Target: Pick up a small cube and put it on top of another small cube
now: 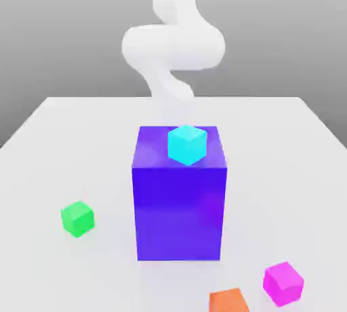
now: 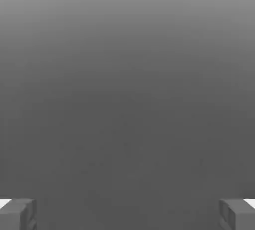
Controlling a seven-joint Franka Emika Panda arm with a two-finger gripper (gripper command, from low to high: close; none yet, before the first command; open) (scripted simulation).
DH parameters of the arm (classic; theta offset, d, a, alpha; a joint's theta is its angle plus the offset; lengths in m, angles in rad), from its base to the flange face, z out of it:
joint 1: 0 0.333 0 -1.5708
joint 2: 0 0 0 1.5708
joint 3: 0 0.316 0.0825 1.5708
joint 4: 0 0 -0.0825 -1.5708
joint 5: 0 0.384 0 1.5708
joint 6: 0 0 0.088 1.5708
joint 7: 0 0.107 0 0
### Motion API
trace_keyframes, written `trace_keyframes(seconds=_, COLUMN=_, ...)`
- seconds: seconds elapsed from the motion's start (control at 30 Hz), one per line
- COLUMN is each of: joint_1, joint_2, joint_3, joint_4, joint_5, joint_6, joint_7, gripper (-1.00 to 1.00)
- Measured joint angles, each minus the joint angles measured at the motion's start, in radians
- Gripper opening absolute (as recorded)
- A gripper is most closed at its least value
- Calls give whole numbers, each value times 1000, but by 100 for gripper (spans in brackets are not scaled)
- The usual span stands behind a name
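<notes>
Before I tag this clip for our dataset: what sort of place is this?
Likely a simulated tabletop test scene, not a real room: a plain white table against a blank grey backdrop, bearing plain toy blocks such as a tall blue-violet block and a green cube.

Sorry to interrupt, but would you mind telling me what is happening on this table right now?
Nothing is being handled yet. The robot's hand is open and holds nothing. On the white table a tall blue-violet block stands in the middle with a small cyan cube on top. A green cube sits on the exterior view's left. The magenta cube and the orange cube lie apart near the front, not yet stacked.
</notes>
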Motion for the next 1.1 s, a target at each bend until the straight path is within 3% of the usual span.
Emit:
trace_keyframes(seconds=0.67, joint_1=128, joint_2=732, joint_3=152, joint_4=-79, joint_5=-63, joint_6=271, joint_7=52, gripper=0)
trace_keyframes(seconds=1.03, joint_1=230, joint_2=1133, joint_3=118, joint_4=-78, joint_5=-169, joint_6=472, joint_7=133, gripper=0)
trace_keyframes(seconds=1.07, joint_1=238, joint_2=1163, joint_3=107, joint_4=-72, joint_5=-178, joint_6=495, joint_7=140, gripper=-100)
trace_keyframes(seconds=1.1, joint_1=238, joint_2=1163, joint_3=107, joint_4=-72, joint_5=-178, joint_6=495, joint_7=140, gripper=-100)
